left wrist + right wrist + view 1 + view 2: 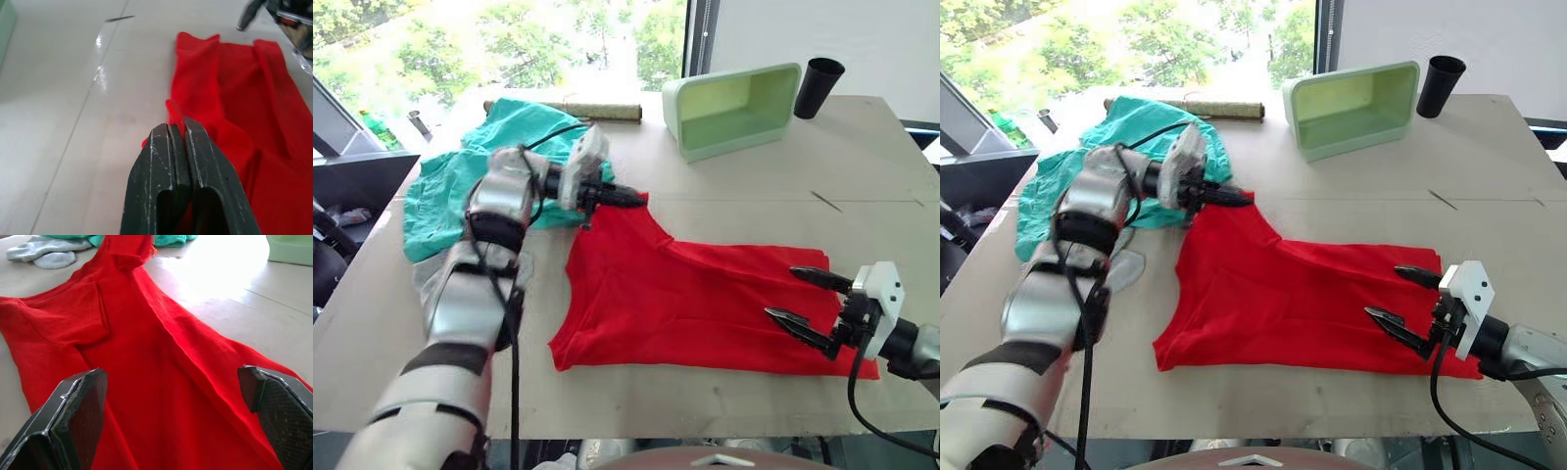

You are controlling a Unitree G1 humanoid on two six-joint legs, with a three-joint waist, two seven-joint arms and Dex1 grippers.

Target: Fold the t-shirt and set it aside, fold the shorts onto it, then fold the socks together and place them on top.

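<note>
From the head camera you see the large bright red cotton t-shirt [695,299] spread flat across the middle of the pale tabletop [862,166], its far corner drawn up to a point where your left gripper [628,198] pinches it with both black fingers pressed together. Just beyond that arm the teal fabric shorts [460,181] lie bunched toward the left rear of the table, touching the red cloth near the pinched corner. Your right gripper [808,305] sits over the shirt's near right end with its fingers spread wide apart and nothing between them. At the back stand a pale green plastic bin [734,108] tipped on its side, a black tapered cup [817,86] just beside it, and a tan rolled mat [597,111] behind the shorts. In the left wrist view you see the two dark fingers [161,181] closed on a fold of red fabric, the rest of the shirt running away over the glossy table. In the right wrist view the open fingers [80,406] frame the creased red shirt, and beyond it the light grey knit socks [46,252] lie on the table beside the teal shorts.
</note>
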